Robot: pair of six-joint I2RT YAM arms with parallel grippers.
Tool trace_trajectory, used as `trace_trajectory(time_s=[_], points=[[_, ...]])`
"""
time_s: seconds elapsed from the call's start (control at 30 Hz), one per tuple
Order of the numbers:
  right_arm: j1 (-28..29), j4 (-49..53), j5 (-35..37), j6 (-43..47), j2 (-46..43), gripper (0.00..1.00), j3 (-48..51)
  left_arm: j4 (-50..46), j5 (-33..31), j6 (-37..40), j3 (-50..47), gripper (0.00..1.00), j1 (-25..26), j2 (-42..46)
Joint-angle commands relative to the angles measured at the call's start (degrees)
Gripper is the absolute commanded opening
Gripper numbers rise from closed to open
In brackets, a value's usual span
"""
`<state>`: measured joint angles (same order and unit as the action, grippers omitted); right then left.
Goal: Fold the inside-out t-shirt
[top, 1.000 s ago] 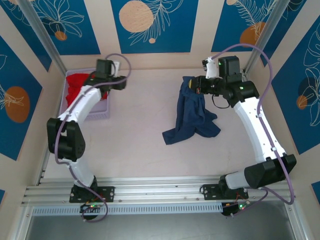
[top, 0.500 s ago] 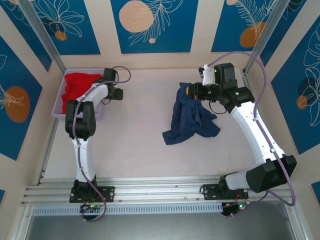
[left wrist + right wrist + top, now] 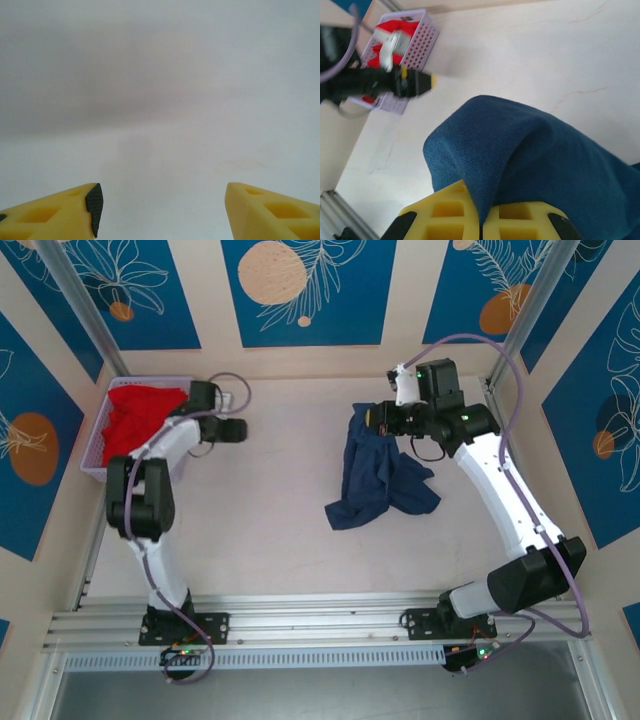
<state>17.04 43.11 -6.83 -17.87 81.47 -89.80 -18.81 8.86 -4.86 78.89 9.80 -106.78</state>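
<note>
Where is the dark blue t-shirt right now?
Seen from above, the t-shirt lies right of centre on the table, its far end pinched in the right gripper, well away from the basket at the left.

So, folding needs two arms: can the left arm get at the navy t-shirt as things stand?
Probably yes: the left pincer stands open over bare table, nothing between it and the t-shirt, which the right pincer grips; the folded arm has reach to spare.
</note>
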Motion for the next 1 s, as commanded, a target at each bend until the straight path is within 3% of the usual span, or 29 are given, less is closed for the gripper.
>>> trace_trajectory(time_s=[0.0, 0.1, 0.2, 0.33, 0.47, 0.67, 0.8, 0.97], points=[[-2.52, 4.1, 3.34, 3.95, 0.12, 0.0, -3.78, 16.98, 13.54, -1.4, -13.62, 0.68, 10.86, 9.3], [-5.29, 4.67, 2.66, 5.09, 0.92, 0.0, -4.19, 23.8, 14.16, 4.28, -21.73, 0.7, 19.92, 10.23], [-7.22, 4.2, 1.59, 5.51, 1.15, 0.0, -3.76, 19.66, 11.4, 9.67, -19.32, 0.71, 25.64, 5.31], [-9.12, 3.42, 0.8, 5.67, 0.34, 0.0, -2.59, 15.88, 9.97, 11.51, -13.97, 0.71, 28.48, -2.27], [-10.86, 2.91, 0.16, 5.65, -0.43, 0.0, -1.71, 15.51, 12.66, 11.38, -11.59, 0.67, 30.69, -5.9], [-12.92, 1.84, -1.24, 5.14, -0.61, 0.0, -1.23, 14.98, 14.33, 12.36, -9.75, 0.47, 34.23, -9.62], [-13.77, 1.55, -1.88, 4.95, -0.6, 0.0, -1.5, 13.0, 12.58, 14.0, -9.0, 0.4, 35.62, -10.29], [-14.34, 0.89, -2.34, 4.66, -0.7, 0.0, -1.46, 11.1, 6.98, 14.73, -9.93, 0.15, 36.15, -8.76]])
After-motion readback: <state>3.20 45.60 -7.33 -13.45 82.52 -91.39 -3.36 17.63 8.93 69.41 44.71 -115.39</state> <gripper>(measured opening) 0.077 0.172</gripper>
